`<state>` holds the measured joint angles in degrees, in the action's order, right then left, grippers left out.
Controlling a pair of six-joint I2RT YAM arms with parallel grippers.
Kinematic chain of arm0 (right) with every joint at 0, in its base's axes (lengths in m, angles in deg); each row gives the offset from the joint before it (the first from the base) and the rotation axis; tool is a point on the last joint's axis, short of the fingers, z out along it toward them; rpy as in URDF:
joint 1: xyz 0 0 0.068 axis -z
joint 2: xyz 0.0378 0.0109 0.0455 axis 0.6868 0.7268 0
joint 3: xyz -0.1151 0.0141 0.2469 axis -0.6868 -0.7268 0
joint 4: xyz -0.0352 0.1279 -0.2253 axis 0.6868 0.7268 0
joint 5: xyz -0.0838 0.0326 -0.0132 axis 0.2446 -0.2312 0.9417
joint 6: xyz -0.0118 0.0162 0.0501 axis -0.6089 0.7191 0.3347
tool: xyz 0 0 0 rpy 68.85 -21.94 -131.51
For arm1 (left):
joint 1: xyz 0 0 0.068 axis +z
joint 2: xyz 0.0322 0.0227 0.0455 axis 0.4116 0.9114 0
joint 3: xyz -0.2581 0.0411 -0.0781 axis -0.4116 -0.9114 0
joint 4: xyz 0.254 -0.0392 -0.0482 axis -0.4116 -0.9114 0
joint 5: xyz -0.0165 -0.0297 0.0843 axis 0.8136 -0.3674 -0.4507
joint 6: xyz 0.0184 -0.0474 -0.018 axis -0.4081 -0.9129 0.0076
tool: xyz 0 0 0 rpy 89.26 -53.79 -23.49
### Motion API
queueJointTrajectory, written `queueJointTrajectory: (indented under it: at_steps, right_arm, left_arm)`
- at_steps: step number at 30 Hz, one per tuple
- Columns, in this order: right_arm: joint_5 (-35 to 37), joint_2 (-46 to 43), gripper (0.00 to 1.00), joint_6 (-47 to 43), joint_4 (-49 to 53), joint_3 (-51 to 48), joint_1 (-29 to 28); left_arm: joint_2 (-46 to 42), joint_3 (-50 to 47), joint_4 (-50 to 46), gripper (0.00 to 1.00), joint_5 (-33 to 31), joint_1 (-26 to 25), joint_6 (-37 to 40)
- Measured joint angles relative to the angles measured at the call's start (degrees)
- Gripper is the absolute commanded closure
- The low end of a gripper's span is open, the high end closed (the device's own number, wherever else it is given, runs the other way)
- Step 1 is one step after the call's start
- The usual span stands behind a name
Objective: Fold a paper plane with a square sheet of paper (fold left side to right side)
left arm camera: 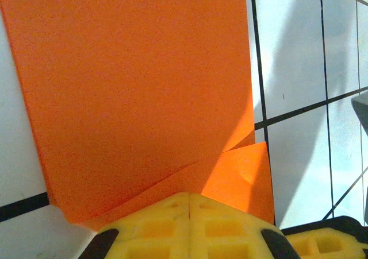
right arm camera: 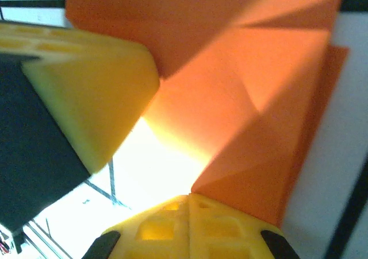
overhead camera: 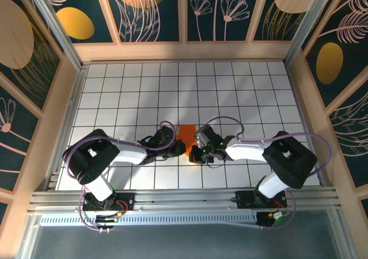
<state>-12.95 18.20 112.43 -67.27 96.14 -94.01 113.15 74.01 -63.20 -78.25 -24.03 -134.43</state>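
Observation:
The square sheet of paper (overhead camera: pixel 187 132) is bright orange and lies on the tiled table between the two arms, mostly hidden under them. In the left wrist view the sheet (left arm camera: pixel 138 87) is folded into layers, with a diagonal flap at the lower right. My left gripper (left arm camera: pixel 190 197) is shut, its yellow tips resting on the paper's near edge. My right gripper (right arm camera: pixel 190 198) is also shut, its tips touching the edge of a raised orange fold (right arm camera: pixel 241 115). The two grippers (overhead camera: pixel 179 150) (overhead camera: pixel 194 154) stand almost tip to tip. A paper plane is being folded from the sheet.
The white gridded table (overhead camera: pixel 172 87) is walled by wooden frames (overhead camera: pixel 184 50) at the back and on both sides. An aluminium rail (overhead camera: pixel 184 198) runs along the near edge. The left gripper's yellow finger (right arm camera: pixel 92 81) crowds the right wrist view.

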Motion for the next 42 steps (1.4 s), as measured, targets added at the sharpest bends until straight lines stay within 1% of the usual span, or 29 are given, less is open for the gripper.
queueJointTrajectory:
  at_steps: [6, 17, 22, 26, 30, 32, 33, 34, 37, 39, 42]
  right_arm:
    - [0.0, -3.2, 1.00, 0.0, 2.3, -2.3, 0.0]
    - [0.0, -6.3, 1.00, -0.1, 5.4, -4.0, 0.0]
    - [0.1, -8.8, 1.00, -0.9, 10.8, -4.0, 0.4]
    - [0.9, -12.6, 1.00, -2.9, 14.6, -3.9, 2.4]
    - [1.4, -17.3, 0.82, -6.1, 15.1, -3.9, 6.5]
    - [1.3, -19.0, 0.70, -8.2, 14.3, -3.9, 8.7]
    - [1.2, -19.6, 0.63, -9.4, 13.4, -3.9, 9.6]
    - [1.2, -20.1, 0.58, -10.7, 12.5, -3.9, 10.5]
    - [1.6, -20.6, 0.45, -14.6, 9.7, -3.9, 11.6]
    - [1.5, -20.6, 0.39, -16.9, 7.1, -4.2, 11.7]
    - [0.9, -20.2, 0.35, -19.5, 2.6, -5.2, 11.9]
  left_arm:
    - [0.0, 0.0, 0.0, 1.00, 0.0, 0.0, 0.0]
    - [0.0, 0.0, -0.1, 1.00, -0.2, -0.1, 0.0]
    - [0.0, 0.1, -0.2, 1.00, -0.2, -0.1, -0.4]
    - [0.0, 0.3, -0.6, 1.00, -0.2, -0.1, -0.9]
    - [0.0, 0.4, -0.6, 1.00, -0.2, 0.0, -1.7]
    - [0.0, 0.5, -0.7, 0.99, -0.2, 0.0, -2.0]
    - [0.0, 0.6, -0.9, 0.96, -0.2, 0.0, -2.1]
    - [0.0, 0.9, -1.1, 0.93, -0.2, 0.0, -2.2]
    - [0.0, 2.1, -2.3, 0.86, -1.0, 0.0, -2.4]
    - [-0.2, 3.0, -2.9, 0.84, -1.3, 0.1, -2.4]
    - [-1.7, 3.5, -3.3, 0.77, -1.3, 1.0, -2.6]
